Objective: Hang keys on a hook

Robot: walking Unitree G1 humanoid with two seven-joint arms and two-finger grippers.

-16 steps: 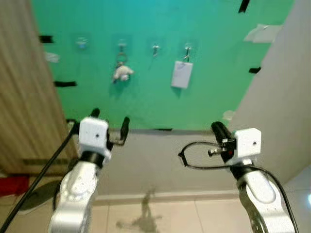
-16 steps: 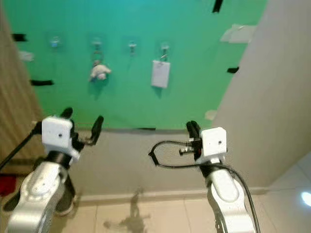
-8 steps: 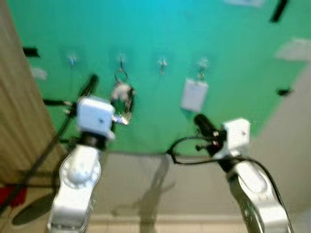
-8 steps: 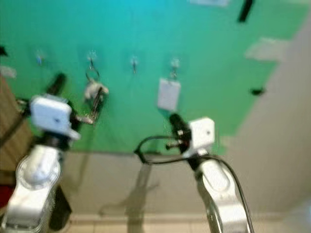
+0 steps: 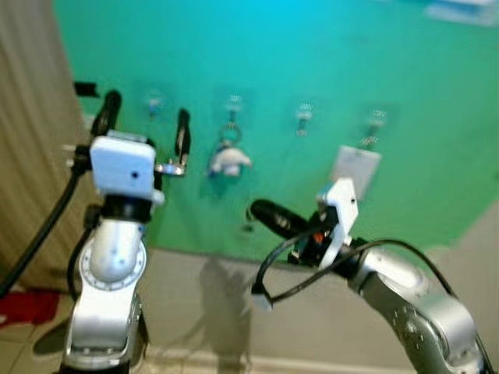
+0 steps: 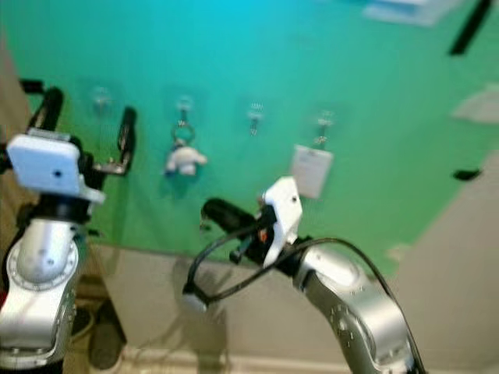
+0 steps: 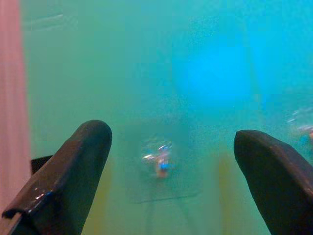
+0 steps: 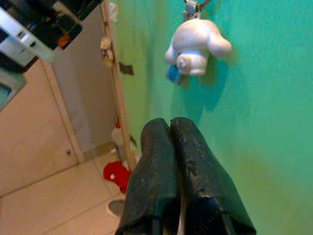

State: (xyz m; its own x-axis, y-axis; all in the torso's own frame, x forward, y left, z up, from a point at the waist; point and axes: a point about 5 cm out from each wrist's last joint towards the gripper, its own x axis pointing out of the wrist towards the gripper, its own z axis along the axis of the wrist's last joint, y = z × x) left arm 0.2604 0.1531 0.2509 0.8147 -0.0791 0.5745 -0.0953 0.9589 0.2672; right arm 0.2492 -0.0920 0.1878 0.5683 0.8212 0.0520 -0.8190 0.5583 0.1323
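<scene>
Facing green wall [image 5: 312, 47] | left gripper [image 5: 144, 128] spread before clear stick-on hook [image 7: 159, 159] | right gripper [image 8: 171, 132] pressed together, holding keys, below white plush keychain [image 8: 195, 46] hanging on hook

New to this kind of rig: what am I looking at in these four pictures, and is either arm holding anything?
A humanoid robot faces a green wall bearing a row of small hooks. The two wide pictures come from its head camera; the other two from cameras on each wrist, looking along the fingers. A white plush keychain hangs from one hook and a white rectangular tag from another. The left gripper is raised with fingers apart, aimed at a clear stick-on hook. The right gripper has its black fingers pressed together, pointing just below the plush; a small ring with keys hangs from their tips. Only the right arm holds keys.
</scene>
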